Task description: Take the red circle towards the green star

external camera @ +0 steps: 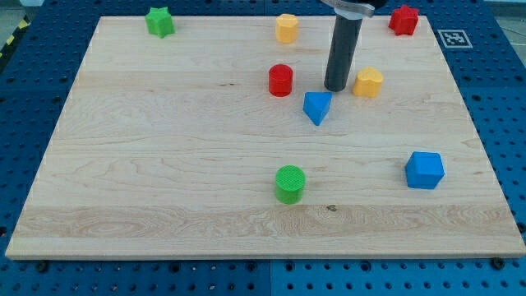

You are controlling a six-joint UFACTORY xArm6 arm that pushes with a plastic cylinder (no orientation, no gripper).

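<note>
One rod, no hand: my tip [336,88] sits right of the red circle [280,80], placed to shove it toward the green star [159,21].

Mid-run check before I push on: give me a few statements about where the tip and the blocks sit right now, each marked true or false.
1. My tip is at the view's right of the red circle, not touching it. True.
2. The green star sits at the view's bottom right. False: it is at the view's top left.
3. The blue triangle lies just below my tip in the view. True.
4. The green circle touches the red circle. False: they are well apart.
</note>
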